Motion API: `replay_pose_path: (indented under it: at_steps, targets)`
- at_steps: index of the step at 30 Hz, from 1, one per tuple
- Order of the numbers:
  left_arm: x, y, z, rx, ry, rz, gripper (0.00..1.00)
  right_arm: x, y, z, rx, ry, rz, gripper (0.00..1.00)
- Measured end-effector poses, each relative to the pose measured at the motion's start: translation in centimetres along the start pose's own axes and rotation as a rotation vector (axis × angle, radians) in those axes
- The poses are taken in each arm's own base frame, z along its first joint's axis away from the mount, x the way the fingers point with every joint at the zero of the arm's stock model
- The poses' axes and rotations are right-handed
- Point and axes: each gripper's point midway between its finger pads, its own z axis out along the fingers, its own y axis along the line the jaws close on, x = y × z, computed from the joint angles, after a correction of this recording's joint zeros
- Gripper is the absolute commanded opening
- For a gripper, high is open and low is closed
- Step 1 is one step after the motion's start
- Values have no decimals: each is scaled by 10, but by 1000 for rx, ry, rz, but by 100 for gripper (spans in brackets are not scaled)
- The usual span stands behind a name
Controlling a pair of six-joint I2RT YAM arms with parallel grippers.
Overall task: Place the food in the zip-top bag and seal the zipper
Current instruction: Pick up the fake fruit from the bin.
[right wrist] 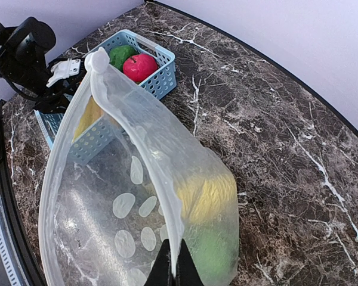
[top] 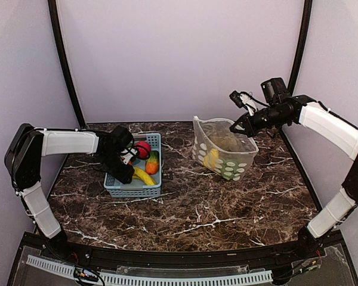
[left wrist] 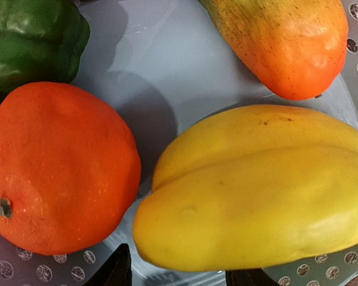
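My left gripper is down inside the light-blue basket, open, with its fingertips either side of the end of the yellow banana bunch. An orange, a green pepper and an orange-yellow piece lie around it. A red apple sits at the basket's far end. My right gripper is shut on the rim of the polka-dot zip-top bag and holds its mouth open. The zipper strip runs along that rim. Yellow food and green food lie inside the bag.
The basket stands left of centre on the dark marble table, and the bag right of centre. In the right wrist view the left arm shows beside the basket. Black frame posts stand at the back corners.
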Motion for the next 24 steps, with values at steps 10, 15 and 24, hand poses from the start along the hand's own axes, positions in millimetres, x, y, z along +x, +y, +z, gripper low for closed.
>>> replay_pose_path:
  at_steps: [10,15,24]
  targets:
    - [-1,1,10,-10,6,-3,46,0,1,0,-6,-1,0,0]
    - [-4,0,11,-7,-4,-3,33,0,1,0,-6,-2,0,0]
    - [-5,1,6,-6,-15,-5,17,0,1,0,-7,-2,-1,0]
